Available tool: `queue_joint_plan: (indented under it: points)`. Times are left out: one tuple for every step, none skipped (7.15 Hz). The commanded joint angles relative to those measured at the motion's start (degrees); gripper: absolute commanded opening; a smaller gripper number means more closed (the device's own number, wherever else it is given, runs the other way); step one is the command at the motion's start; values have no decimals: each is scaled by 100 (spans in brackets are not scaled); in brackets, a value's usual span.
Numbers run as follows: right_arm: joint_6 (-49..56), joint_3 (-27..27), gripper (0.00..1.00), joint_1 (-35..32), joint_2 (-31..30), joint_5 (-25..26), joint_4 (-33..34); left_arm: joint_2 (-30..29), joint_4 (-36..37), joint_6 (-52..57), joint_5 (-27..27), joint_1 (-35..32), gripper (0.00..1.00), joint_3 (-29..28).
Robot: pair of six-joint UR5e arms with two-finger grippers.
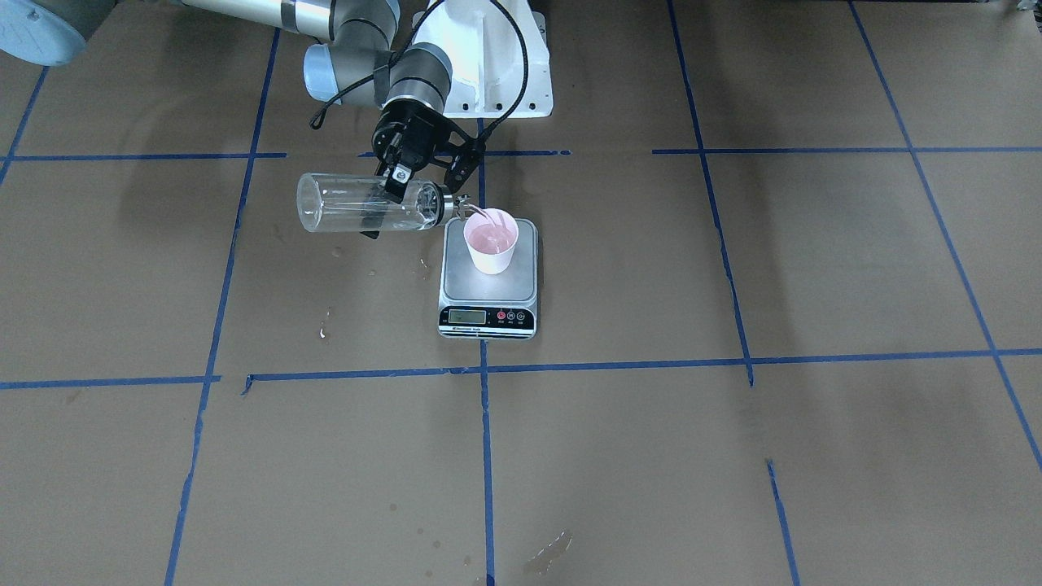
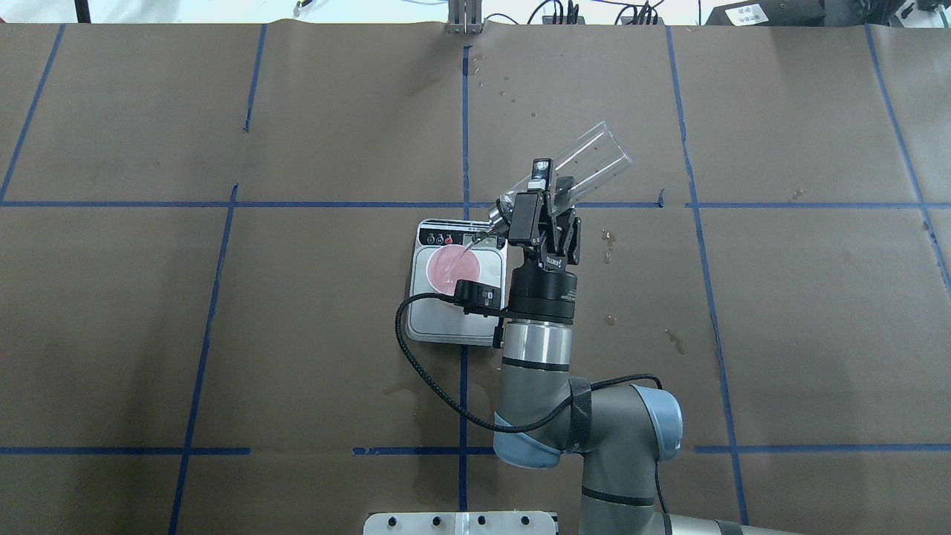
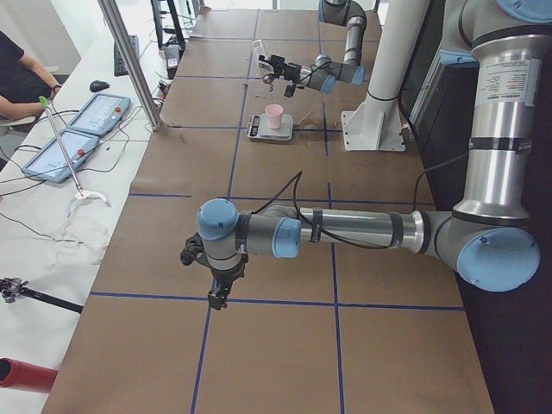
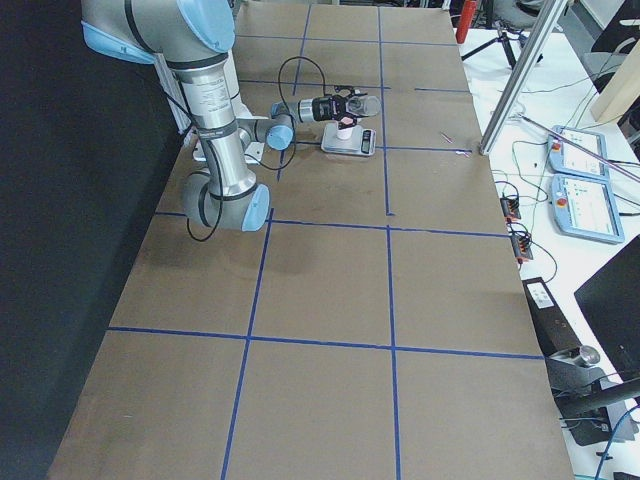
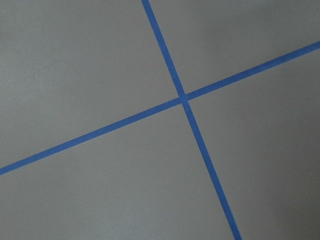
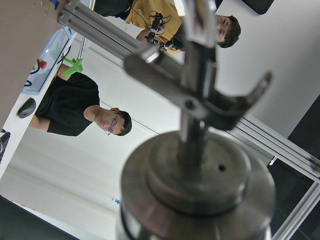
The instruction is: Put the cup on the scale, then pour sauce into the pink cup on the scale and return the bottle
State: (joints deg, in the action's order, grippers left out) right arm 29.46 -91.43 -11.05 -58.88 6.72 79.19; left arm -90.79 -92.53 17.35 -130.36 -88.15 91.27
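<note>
The pale pink cup point(image 1: 491, 242) stands upright on the steel scale point(image 1: 464, 289), near its back edge. My right gripper point(image 1: 383, 203) is shut on the clear glass bottle point(image 1: 350, 203) and holds it on its side, spout over the cup's rim. A thin stream runs from the spout point(image 1: 466, 208) into the cup. Clear sauce point(image 2: 452, 269) fills much of the cup. The right wrist view shows the bottle's metal collar and spout point(image 6: 200, 165) close up. My left gripper point(image 3: 217, 296) hangs low over bare table far from the scale; I cannot tell if it is open.
Wet drips mark the paper left of the scale point(image 1: 326, 325) and at the front edge point(image 1: 553, 553). The robot's white base point(image 1: 488, 73) stands just behind the scale. Operators and tablets point(image 3: 95, 112) sit beyond the table's front side.
</note>
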Motion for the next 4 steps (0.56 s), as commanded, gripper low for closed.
queue_joint_plan:
  points:
    - [-159,28,0,6,-18,-205,-315,8,7,-12,-302,0,100,22]
    - [-203,116,0,6,-62,-302,-604,0,33,-21,-436,0,100,39]
    - [-247,282,0,-3,-62,-381,-1007,8,25,-21,-437,0,100,40]
    - [-300,484,0,-3,-62,-382,-1472,0,33,-30,-437,0,100,48]
